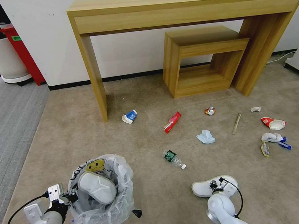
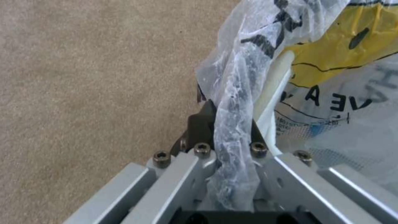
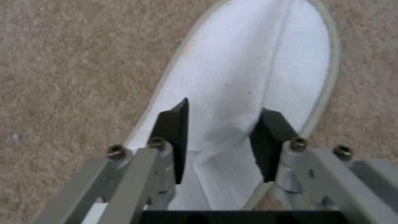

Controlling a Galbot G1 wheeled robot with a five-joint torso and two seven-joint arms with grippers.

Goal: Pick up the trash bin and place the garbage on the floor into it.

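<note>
Head view. Left gripper [image 1: 67, 198] is holding the trash bin [image 1: 102, 192] by its left rim, low at the robot's left over the beige carpet floor [image 1: 154, 192]. One white slipper [image 1: 97, 187] is lying across the bin mouth, sticking up above the liner. Right gripper [image 1: 217, 185] is hanging over the second slipper [image 1: 203, 188], which is lying on the floor at the right. Green-label bottle [image 1: 173, 158], blue mask [image 1: 205, 136], red wrapper [image 1: 172, 121], blue-white carton [image 1: 129, 116], crushed can [image 1: 209, 111] and wooden stick [image 1: 236, 123] are lying farther out, well apart.

Left wrist view. The fingers [image 2: 201, 124] are clamping tight on a bunched fold of the plastic liner bag [image 2: 234, 102] at the rim. Risk: if mainly the thin film is pinched, the bin is likely to slip or tilt, tipping out the perched slipper.

Right wrist view. The fingers [image 3: 176, 137] are standing partly open, straddling a raised fold of the slipper upper and holding nothing firmly yet. Risk: soft fabric may pull free on closing, or the slipper may dangle and miss the crowded bin mouth.
</note>
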